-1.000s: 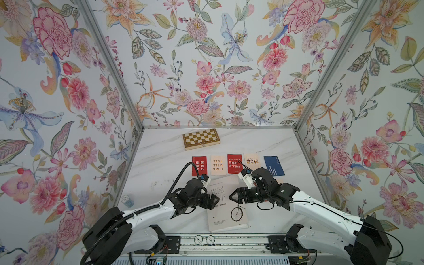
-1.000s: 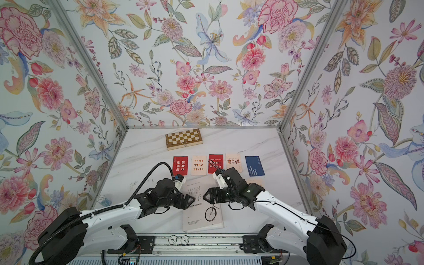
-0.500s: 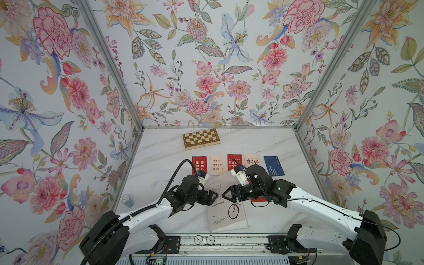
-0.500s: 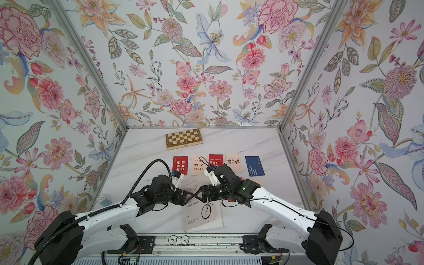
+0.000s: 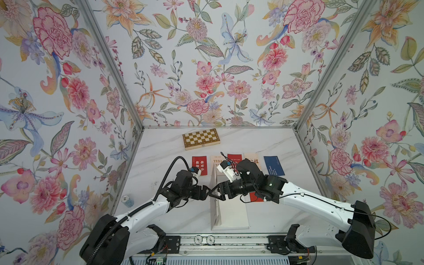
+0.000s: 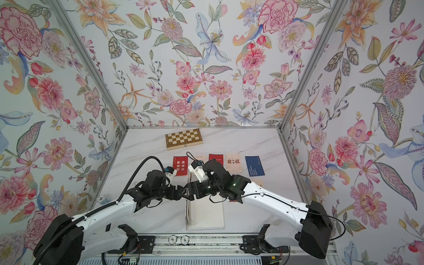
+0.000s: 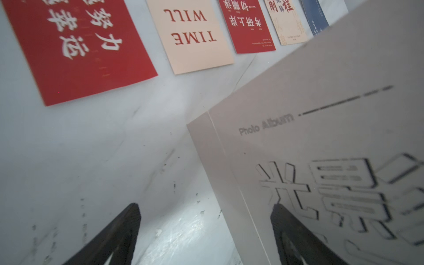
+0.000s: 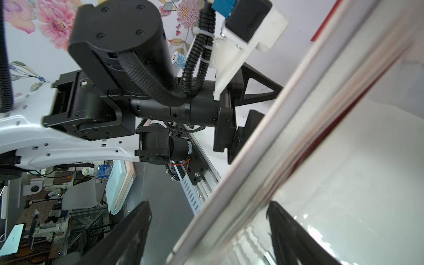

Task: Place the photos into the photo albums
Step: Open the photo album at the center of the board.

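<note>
Moved: Both grippers shifted left over the last second, the right gripper (image 5: 216, 195) further than the left gripper (image 5: 205, 193), until they met almost tip to tip.
Cover: The cover (image 5: 215, 214) of the photo album (image 5: 232, 215) had lain flat and shut a second earlier, bicycle drawing up. Now it stood almost upright on its left hinge.
Meaning: You had the album about half opened, by my reading. A pale inner page lay bare to the right, but no photo had gone in yet, and the cover still had to fall leftward.
Left gripper: Its jaws were spread wide and pinched nothing. In the left wrist view one finger (image 7: 296, 236) sat against the cover's printed outer face.
Right gripper: It was spread too. In the right wrist view the cover's free edge ran between the fingers (image 8: 296, 238), and they were not clamped on it.
Album place: It lay at the near middle of the table (image 5: 156, 146), just in front of the photo row.
Axis: Its long axis ran near to far, with the spine on the left and the opening toward the right. The raised cover's outer face looked left.
Photos: Five photos (image 5: 234, 157) lay flat in a far row — red, cream, red, cream, navy from left to right. Another red card (image 5: 255, 197) showed partly under the right arm, just right of the album.
Bystander: The chessboard box (image 5: 201, 138) sat at the far end, apart from everything.
</note>
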